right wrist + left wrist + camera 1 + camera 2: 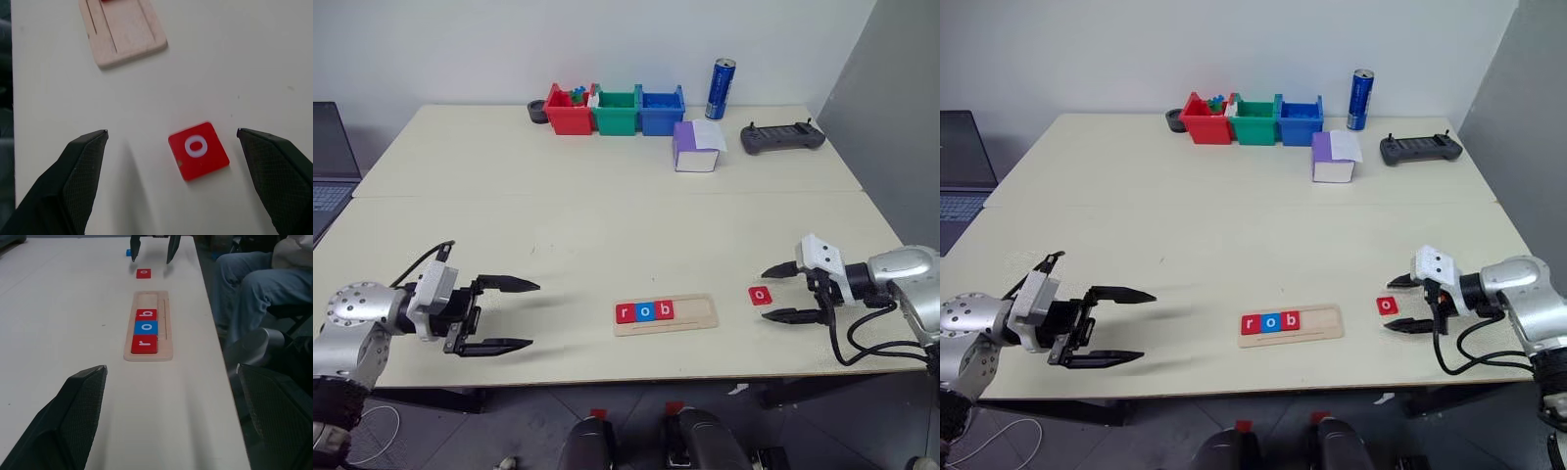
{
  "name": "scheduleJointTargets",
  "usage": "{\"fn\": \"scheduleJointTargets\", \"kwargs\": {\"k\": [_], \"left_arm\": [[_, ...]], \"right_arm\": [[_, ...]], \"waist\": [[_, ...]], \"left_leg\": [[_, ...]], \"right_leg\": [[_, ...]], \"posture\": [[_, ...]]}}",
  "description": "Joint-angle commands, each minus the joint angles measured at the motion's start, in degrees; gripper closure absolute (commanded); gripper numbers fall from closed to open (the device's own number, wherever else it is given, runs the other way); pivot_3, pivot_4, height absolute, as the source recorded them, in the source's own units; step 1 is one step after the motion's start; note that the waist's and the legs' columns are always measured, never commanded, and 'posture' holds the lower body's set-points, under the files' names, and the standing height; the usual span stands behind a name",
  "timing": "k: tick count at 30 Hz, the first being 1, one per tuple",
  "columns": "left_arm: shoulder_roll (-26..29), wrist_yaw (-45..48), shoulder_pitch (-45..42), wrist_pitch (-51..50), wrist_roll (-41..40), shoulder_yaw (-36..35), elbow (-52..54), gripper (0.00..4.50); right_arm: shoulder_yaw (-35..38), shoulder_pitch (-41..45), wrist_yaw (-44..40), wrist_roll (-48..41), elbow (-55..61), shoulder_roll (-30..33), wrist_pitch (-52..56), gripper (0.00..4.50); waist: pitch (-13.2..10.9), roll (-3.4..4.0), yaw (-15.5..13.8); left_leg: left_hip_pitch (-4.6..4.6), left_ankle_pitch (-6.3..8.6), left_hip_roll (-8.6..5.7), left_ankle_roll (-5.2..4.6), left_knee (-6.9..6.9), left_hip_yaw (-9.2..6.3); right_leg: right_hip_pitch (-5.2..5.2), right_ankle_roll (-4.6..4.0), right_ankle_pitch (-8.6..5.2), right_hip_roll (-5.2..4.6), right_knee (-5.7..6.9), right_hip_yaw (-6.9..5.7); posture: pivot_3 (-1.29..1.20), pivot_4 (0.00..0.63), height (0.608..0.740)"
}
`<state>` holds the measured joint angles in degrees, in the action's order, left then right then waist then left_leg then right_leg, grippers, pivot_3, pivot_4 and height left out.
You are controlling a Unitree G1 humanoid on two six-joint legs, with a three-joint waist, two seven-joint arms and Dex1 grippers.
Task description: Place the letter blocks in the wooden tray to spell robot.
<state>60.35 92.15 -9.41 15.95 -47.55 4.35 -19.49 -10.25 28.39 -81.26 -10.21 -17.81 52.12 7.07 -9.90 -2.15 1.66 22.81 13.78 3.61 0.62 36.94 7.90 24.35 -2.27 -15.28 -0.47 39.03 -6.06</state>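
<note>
- The worktop [607, 225] is carrying the wooden tray [690, 315] near its front edge.
- The tray is holding three letter blocks, a red r [625, 313], a blue o [645, 312] and a red b [664, 310], filling its left part.
- The left hand [509, 314] is hovering well left of the tray, fingers spread and empty.
- The right hand [785, 292] is hanging right of the tray, fingers spread.
- A loose red o block [760, 295] is lying flat between the tray and the right hand.

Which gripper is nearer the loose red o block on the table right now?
Right. The right gripper sits open just beside the red o block, fingers either side of its line. The left gripper is open far across the table, beyond the wooden tray.
</note>
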Motion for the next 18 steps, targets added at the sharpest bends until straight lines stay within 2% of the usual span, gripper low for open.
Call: {"fn": "scheduleJointTargets", "kwargs": {"k": [1, 12, 15, 18], "left_arm": [[-0.35, 0.35, 2.29, 1.12, -2.03, -3.8, 2.5, 0.0], [-0.49, 0.35, 4.67, 2.73, -0.92, -4.9, 2.43, 0.0], [0.09, 0.35, 4.9, 3.23, -0.78, -4.9, 2.1, 0.0], [-0.14, 0.35, 4.43, 3.59, -0.56, -5.61, 1.36, 0.0]], "right_arm": [[-0.46, 3.77, -0.75, 2.7, -6.66, -1.81, -7.26, 0.02], [-2.82, 8.45, -0.74, 8.22, -18.47, -5.98, -12.78, 0.02], [-3.38, 8.56, -3.61, 8.18, -20.13, -6.03, -13.23, 0.62], [-3.36, 8.68, -4.25, 8.28, -20.98, -6.09, -13.79, 1.62]], "waist": [[-0.01, 0.01, -0.03], [-0.01, 0.03, -0.27], [-0.01, 0.03, -0.23], [0.0, 0.03, -0.26]], "left_leg": [[-0.01, 0.0, 0.0, 0.0, 0.01, 0.0], [-0.04, -0.01, -0.01, 0.01, 0.04, 0.01], [-0.07, -0.01, -0.01, 0.01, 0.04, 0.01], [-0.09, -0.01, -0.01, 0.01, 0.04, 0.0]], "right_leg": [[0.0, 0.0, 0.0, 0.0, 0.01, 0.0], [-0.05, -0.01, 0.01, -0.03, 0.02, 0.01], [-0.08, -0.01, 0.01, -0.03, 0.03, 0.01], [-0.11, -0.02, 0.01, -0.03, 0.03, 0.0]], "posture": [[0.0, 0.15, 0.74], [0.0, 0.15, 0.74], [0.0, 0.15, 0.74], [0.0, 0.15, 0.74]]}}
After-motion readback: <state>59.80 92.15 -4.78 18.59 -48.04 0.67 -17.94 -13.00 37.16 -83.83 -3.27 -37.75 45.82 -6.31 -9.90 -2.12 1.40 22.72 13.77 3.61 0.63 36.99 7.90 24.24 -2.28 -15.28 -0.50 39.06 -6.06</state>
